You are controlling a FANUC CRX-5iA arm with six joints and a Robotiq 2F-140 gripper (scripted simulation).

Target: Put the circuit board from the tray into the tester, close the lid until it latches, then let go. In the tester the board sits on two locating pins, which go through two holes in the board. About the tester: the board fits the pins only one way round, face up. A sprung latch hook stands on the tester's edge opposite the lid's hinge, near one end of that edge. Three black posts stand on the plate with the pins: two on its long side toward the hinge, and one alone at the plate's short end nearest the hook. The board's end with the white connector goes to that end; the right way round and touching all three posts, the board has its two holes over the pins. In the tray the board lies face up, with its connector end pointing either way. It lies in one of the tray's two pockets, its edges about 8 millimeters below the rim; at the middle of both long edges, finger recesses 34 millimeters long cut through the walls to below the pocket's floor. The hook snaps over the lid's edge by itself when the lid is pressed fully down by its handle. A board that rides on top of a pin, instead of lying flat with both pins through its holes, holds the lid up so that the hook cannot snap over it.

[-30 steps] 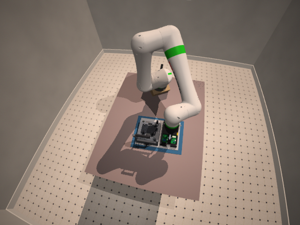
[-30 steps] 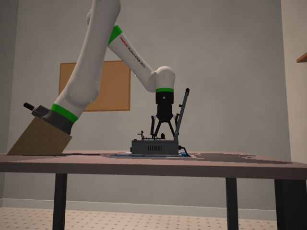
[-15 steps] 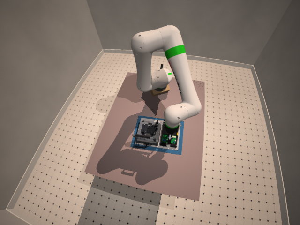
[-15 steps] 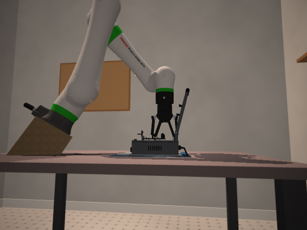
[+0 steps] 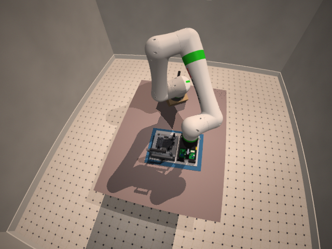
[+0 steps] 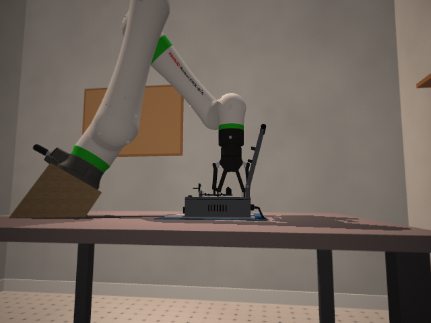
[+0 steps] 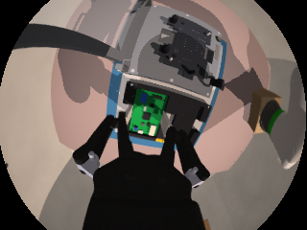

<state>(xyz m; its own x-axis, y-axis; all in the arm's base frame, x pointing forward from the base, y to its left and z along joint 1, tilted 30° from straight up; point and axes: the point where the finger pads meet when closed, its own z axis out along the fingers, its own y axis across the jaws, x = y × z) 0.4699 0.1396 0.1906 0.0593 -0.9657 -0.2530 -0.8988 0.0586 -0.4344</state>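
Top view: high, distant, angled down over the table (image 5: 209,193). Exterior: low, side-on at table height. Wrist: close, looking down. All three share the tester (image 5: 163,147) and its surroundings

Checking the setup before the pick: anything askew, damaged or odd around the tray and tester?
Nothing stands out. The circuit board lies flat in its tray pocket, the gripper straddles it with fingers still apart, and the tester lid stands open. Fine detail is too small to judge.
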